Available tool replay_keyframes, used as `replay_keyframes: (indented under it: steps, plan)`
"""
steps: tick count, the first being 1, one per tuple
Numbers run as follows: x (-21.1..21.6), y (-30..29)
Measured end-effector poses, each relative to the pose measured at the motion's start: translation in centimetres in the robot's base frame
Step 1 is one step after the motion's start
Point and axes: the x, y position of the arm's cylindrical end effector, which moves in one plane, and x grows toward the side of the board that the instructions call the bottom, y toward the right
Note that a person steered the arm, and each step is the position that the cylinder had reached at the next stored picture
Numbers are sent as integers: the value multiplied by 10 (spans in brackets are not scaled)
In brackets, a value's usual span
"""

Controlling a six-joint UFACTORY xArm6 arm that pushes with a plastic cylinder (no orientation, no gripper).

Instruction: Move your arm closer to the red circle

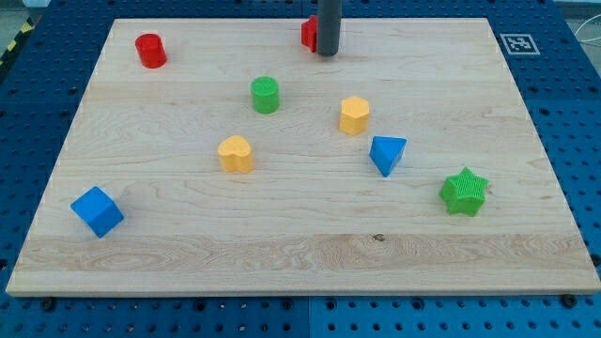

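Red circle (150, 50) sits well to the view's left of my tip (326, 53). No gripper here; nothing held. Swinging carelessly could shove the partly hidden red block (308, 33) touching my tip.

— What do we see of our own body here?

— Only our rod (327, 26): a straight, round, dark grey cylinder, entering from the view's top edge, so its upper part is cut off.

— Any markings, screws or cables on it?

— None that we can make out. The surface is plain and smooth, with a faint lighter sheen running down one side.

— And the lower end?

— Our tip (327, 53) ends bluntly, the same width as the shaft, with a flat bottom and a slightly darker rim where it meets its shadow.
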Motion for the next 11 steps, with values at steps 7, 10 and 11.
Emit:
replay_keyframes:
  steps: [7,10,11]
  plan:
    - [46,-210]
    - [33,-284]
    - [5,-284]
